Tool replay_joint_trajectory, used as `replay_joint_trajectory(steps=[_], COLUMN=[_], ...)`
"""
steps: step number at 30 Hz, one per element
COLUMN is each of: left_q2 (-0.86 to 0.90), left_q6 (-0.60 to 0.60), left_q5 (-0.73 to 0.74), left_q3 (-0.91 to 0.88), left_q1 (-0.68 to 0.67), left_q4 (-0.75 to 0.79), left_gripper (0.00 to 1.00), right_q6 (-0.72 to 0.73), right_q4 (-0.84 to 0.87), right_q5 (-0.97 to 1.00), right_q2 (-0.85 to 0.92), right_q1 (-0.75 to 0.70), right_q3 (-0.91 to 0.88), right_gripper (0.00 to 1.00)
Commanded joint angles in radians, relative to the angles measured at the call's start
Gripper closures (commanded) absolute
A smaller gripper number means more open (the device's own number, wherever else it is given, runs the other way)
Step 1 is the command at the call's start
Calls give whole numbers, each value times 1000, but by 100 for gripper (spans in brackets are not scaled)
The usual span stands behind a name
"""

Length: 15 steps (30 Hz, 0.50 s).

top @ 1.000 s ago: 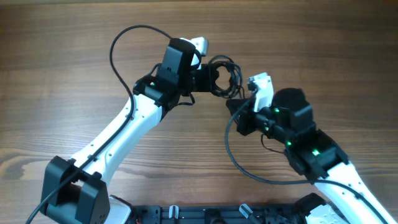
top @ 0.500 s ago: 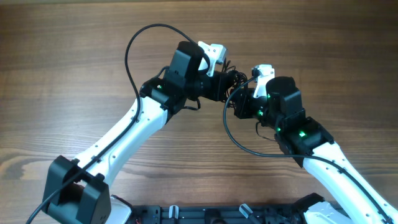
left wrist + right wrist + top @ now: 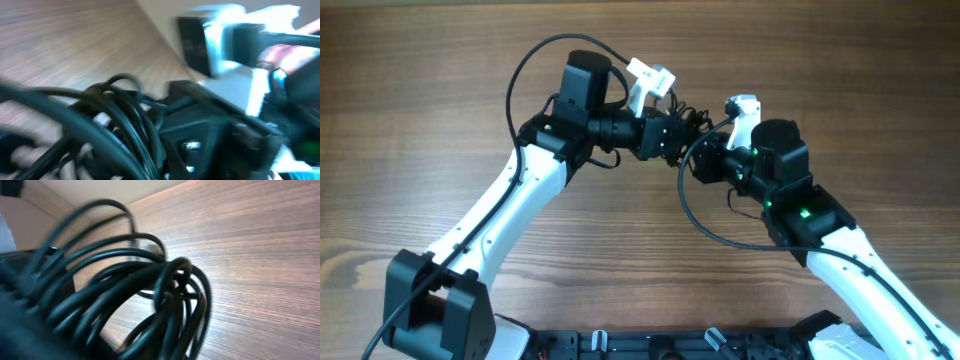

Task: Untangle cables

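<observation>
The cables [image 3: 688, 122] are a small bunch of thin black loops held above the wooden table, between the two grippers near its centre. My left gripper [image 3: 672, 138] reaches in from the left and is shut on the bunch's left side. My right gripper [image 3: 704, 160] comes from the lower right, shut on its lower right side, almost touching the left one. In the left wrist view the cables [image 3: 125, 120] fill the lower left, blurred, with the right arm's black wrist [image 3: 220, 130] just behind. In the right wrist view the cables [image 3: 150, 290] loop close to the lens, hiding the fingers.
The thicker black arm cable [image 3: 520, 80] arcs above the left arm, and another arm cable [image 3: 695, 225] curves beside the right arm. A black rail [image 3: 670, 345] runs along the table's near edge. Bare wooden table [image 3: 840, 70] surrounds the arms.
Both grippers have closed in on each other, the left moving right and the right moving up. The bunch is now squeezed tight between them. The left wrist has rotated.
</observation>
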Motion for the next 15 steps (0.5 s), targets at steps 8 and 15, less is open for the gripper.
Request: replay_joint_trajectory(steps=[8,15], left_q2=[1,1], left_q6=[35,42], left_q5=[240,425], left_q3=[0,0], left_q1=[156,172], left_q4=[-74,-64], left_gripper=[96,96], right_q6=[9,-465], right_q4=[-53,-257], right_q5=[-420,-670], right_q2=[-116,-78], right_q1=[-327,-556], right_q3=[9,4], right_gripper=[14,6])
